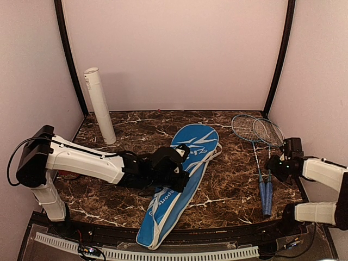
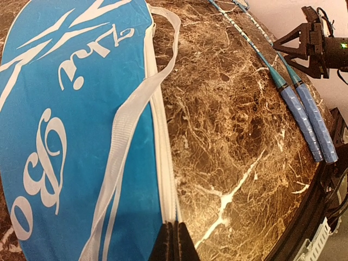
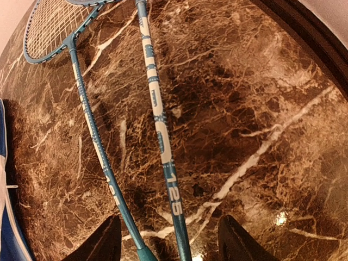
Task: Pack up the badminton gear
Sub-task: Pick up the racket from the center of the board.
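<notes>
Two racket shafts run straight between the right gripper's spread fingers, and the side wall stands close on its right. To its left, bare counter lies open up to the blue cover. The upright tube stands well behind the left gripper.

We count two thin rackets, both lying right of the blue cover, and two blue handles, one per racket. We see one cover and one white tube, standing behind and left of the cover. There are two claws: the left claw at the cover's edge, the right claw right of the cover.
</notes>
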You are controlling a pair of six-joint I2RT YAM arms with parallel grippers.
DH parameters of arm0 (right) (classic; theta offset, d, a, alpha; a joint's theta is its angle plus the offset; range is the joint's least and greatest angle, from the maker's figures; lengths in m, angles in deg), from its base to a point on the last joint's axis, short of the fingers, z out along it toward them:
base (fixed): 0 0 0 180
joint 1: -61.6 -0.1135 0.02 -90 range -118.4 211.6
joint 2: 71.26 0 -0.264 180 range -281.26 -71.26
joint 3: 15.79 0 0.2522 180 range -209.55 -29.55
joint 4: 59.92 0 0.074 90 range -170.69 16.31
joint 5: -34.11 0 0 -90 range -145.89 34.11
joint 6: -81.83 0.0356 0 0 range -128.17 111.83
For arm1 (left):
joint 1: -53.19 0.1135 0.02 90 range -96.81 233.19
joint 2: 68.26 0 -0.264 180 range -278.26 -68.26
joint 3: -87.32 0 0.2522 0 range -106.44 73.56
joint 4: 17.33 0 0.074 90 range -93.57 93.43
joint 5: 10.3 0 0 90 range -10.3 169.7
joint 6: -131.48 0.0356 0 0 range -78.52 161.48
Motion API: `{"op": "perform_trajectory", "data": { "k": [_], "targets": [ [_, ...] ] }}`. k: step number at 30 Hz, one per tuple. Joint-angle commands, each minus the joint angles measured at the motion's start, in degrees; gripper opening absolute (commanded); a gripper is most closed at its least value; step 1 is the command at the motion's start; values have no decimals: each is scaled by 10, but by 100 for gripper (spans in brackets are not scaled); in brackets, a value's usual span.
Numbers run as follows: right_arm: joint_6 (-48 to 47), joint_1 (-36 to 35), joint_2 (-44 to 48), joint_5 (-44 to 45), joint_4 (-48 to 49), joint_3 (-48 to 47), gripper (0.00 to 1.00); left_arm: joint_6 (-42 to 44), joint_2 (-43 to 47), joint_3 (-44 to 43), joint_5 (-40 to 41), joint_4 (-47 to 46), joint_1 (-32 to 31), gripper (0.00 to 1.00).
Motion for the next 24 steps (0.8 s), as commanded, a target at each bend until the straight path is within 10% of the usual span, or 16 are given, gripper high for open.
{"op": "perform_trajectory", "data": {
  "k": [1, 24],
  "targets": [
    [-28, 7, -29, -28, 74, -13, 59, -2, 33, 11, 2, -17, 6, 0],
    [-75, 9, -14, -72, 102, -13, 0, 0, 36, 10, -5, -15, 15, 0]
  ]
}}
